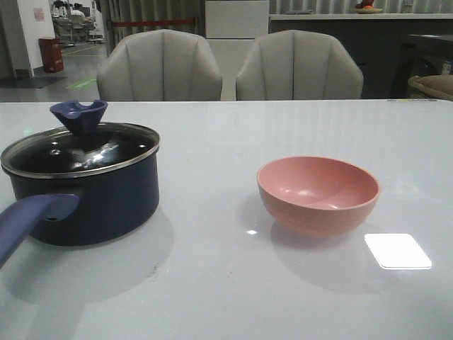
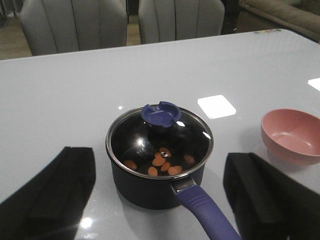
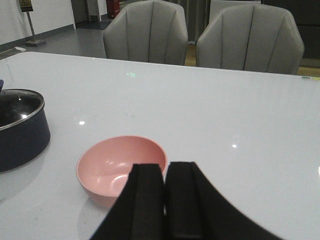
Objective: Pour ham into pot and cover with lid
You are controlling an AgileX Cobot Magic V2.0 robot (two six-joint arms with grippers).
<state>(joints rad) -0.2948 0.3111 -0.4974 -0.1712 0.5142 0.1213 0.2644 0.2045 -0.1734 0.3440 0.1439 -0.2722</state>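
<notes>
A: Between the left fingers (image 2: pixel 160 192), spread wide apart and gripping nothing, the pot (image 2: pixel 150 187) is sitting on the white tabletop (image 2: pixel 75 100), just beyond the fingertips, its purple-blue handle (image 2: pixel 205 212) running back toward them.

B: And the lid (image 2: pixel 160 142) is resting flat on the pot's rim, its blue notched knob (image 2: pixel 161 114) pointing up. Through the tinted glass the ham (image 2: pixel 161 164) is showing, a cluster of orange-pink chunks lying on the pot's black floor.

A: The right fingers (image 3: pixel 165 207) are pressed together, holding nothing, hovering just short of the pink bowl (image 3: pixel 121 170).

B: That bowl is standing upright, its inside bare, well apart from the pot. From the right fingers, the pot is sitting off to one side beyond the bowl.

A: Two grey chairs (image 1: pixel 159 67) are waiting behind the tabletop's far edge.
</notes>
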